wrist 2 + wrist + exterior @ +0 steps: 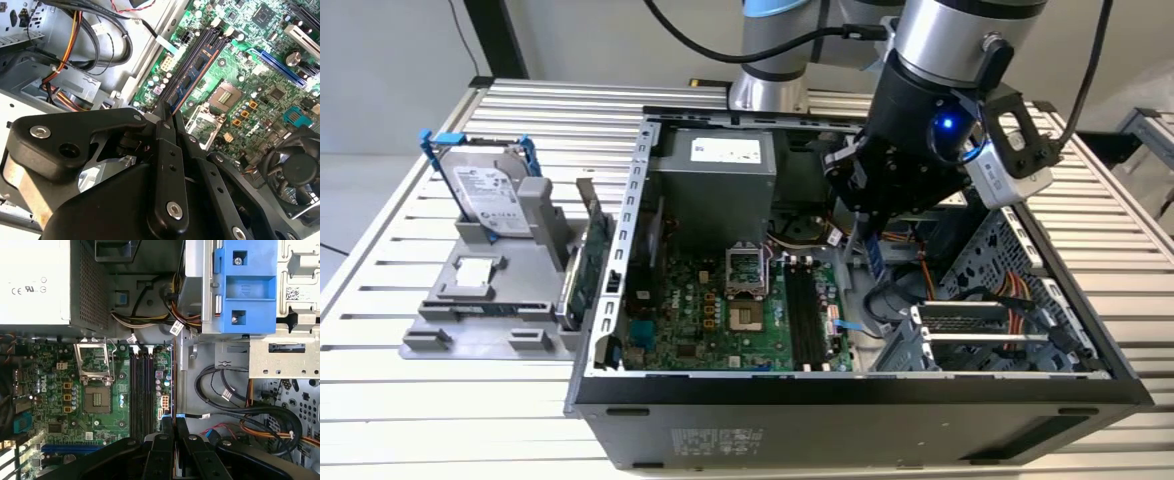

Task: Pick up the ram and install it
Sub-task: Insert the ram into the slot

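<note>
Gripper [169,114] clenched on ram [196,66], held edge-on to the side of slots [141,390]; CPU socket [744,270] at slots' 9 o'clock in exterior view.

Ext. high; wrist cams close, probably sharing motherboard [75,405].

ram: the thin dark bluish-green circuit-board stick [192,70] has its near end hidden between the black gripper [168,116] fingers.
ram seating: it does not touch the black motherboard slots [142,390].
fan: the round black fan [294,172] beside the motherboard is cut off by the picture's edge.
</note>
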You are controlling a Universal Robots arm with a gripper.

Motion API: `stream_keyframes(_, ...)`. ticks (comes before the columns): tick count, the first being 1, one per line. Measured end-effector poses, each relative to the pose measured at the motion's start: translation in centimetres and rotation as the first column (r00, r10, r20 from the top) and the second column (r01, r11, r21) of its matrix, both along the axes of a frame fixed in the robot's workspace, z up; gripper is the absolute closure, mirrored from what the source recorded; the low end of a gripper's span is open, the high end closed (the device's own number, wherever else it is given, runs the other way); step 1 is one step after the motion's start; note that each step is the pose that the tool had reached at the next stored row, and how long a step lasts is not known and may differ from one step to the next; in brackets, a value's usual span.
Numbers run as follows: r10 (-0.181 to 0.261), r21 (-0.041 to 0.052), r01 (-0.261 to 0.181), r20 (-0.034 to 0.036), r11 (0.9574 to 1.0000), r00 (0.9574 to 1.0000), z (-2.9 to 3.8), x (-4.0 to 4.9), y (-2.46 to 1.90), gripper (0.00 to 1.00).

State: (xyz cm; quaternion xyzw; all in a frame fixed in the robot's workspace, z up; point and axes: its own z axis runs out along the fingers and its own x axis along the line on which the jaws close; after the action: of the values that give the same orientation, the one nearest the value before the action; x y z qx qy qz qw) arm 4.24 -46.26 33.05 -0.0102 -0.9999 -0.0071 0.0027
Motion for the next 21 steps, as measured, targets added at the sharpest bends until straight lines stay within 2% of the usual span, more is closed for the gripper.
stream_keyframes(5, -0.006, 0.0003, 0.006, 0.0001, 1.0000, 1.0000, -0.11, 0.00, 0.00, 1.00)
stream_keyframes(15, -0.050, 0.0000, 0.050, 0.0007, 0.9988, 0.9988, -0.96, 0.00, 0.00, 1.00)
stream_keyframes(21, -0.052, 0.0004, 0.052, 0.0007, 0.9986, 0.9986, -1.06, 0.00, 0.00, 1.00)
